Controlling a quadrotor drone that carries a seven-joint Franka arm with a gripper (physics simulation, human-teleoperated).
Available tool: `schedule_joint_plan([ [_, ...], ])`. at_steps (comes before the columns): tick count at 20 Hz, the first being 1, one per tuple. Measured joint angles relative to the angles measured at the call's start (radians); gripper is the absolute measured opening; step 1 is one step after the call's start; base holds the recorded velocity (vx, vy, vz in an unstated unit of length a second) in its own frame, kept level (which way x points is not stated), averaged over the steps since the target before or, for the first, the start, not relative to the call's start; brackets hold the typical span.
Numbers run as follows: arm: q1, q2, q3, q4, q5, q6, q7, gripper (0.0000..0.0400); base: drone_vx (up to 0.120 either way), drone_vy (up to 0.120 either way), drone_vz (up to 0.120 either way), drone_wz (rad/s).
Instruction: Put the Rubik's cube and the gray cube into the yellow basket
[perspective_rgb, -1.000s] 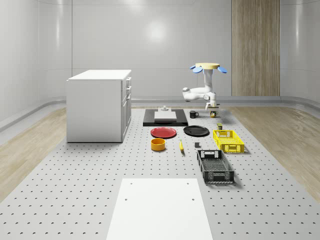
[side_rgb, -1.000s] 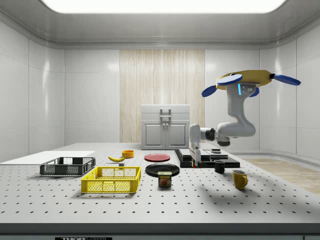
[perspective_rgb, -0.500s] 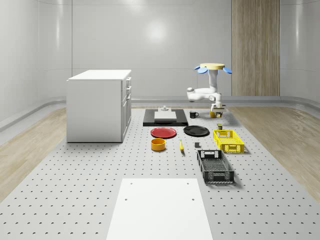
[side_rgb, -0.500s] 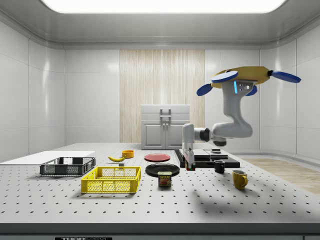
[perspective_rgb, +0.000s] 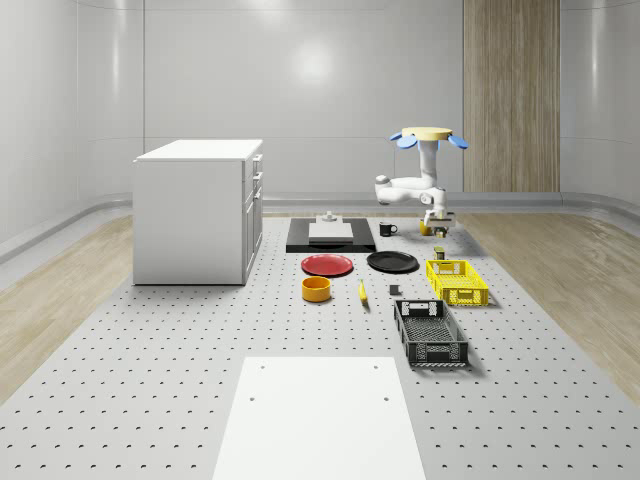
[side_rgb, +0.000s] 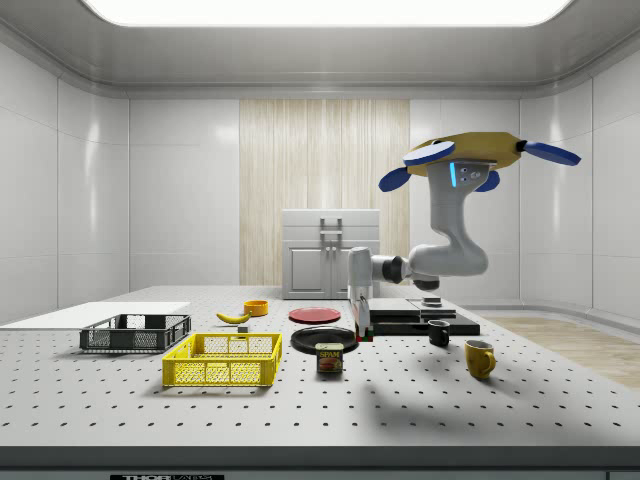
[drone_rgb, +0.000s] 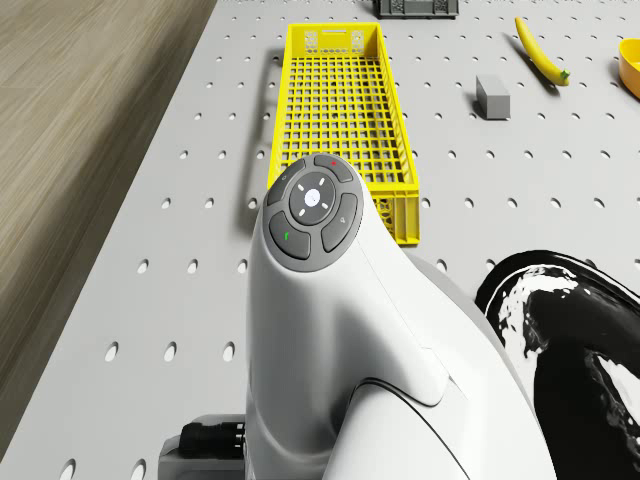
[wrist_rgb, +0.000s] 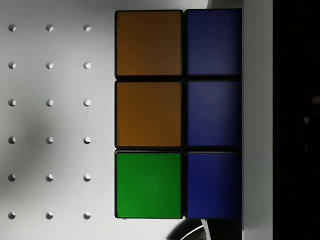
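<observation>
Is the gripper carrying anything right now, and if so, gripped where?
The gripper holds the multicoloured Rubik's cube, clamped by opposite side faces, in the air beside the black round plate. The drone hovers above the perforated table.

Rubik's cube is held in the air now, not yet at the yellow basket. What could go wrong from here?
1. The Rubik's cube hangs low in the jaws near the black plate. The can stands between it and the yellow basket, so it may clip the can or the basket's wall.
2. The drone hovers, resting on nothing; sway could make the release miss.
</observation>
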Motion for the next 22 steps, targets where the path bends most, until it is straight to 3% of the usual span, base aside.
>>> schedule_joint_plan([
  [10, -0.004, -0.028, 0.005, 0.001, 0.011, 0.026, 0.004, 0.0325, 0.12, 0.0, 0.0, 0.0],
  [14, -0.006, -0.038, 0.006, 0.001, 0.016, 0.036, 0.005, 0.0325, 0.12, -0.12, 0.0, 0.0],
  [22, -0.009, -0.057, 0.009, 0.002, 0.023, 0.053, 0.008, 0.0325, 0.12, 0.0, 0.0, 0.0],
])
